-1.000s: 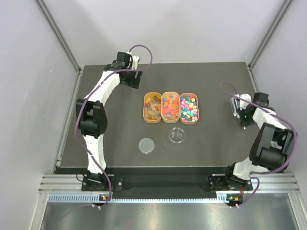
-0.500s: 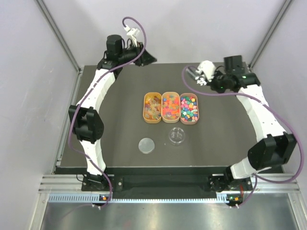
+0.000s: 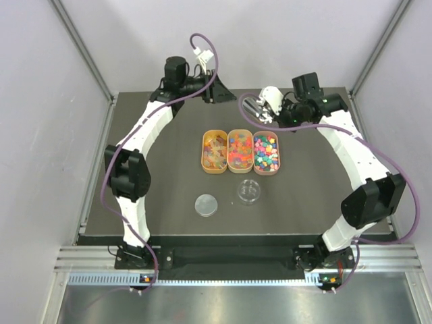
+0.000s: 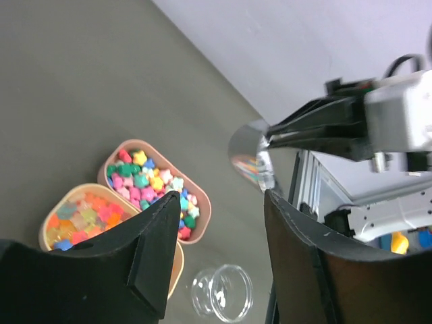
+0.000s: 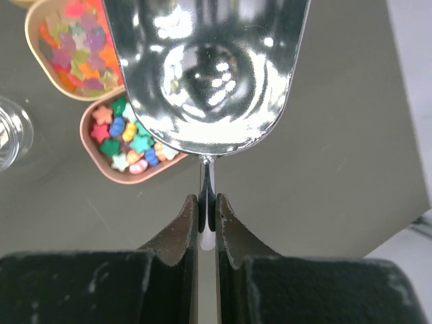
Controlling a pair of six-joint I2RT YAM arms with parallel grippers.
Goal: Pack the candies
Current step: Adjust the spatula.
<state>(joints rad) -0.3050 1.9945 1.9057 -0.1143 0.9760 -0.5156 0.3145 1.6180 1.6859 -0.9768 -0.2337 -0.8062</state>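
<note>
The candies fill three orange oval trays mid-table: amber gummies (image 3: pixel 216 151), orange-red pieces (image 3: pixel 240 150) and bright star shapes (image 3: pixel 266 152). My right gripper (image 3: pixel 273 112) hovers behind the right tray, shut on the thin handle of an empty metal scoop (image 3: pixel 254 106). In the right wrist view the gripper (image 5: pixel 207 206) pinches that handle, the scoop bowl (image 5: pixel 206 67) hanging above the star candies (image 5: pixel 128 138). My left gripper (image 3: pixel 221 92) is raised at the table's back edge. It stands open and empty (image 4: pixel 223 216), looking down on the star candies (image 4: pixel 152 182) and the scoop (image 4: pixel 251 152).
A small clear round dish (image 3: pixel 249 191) sits in front of the trays, with its lid (image 3: pixel 206 204) lying to its left. The dish also shows in the left wrist view (image 4: pixel 226 291). Grey walls enclose the table on three sides.
My right arm swung from the table's right side to the back centre, carrying the scoop leftward toward the trays. My left gripper rose and moved right along the back edge.
</note>
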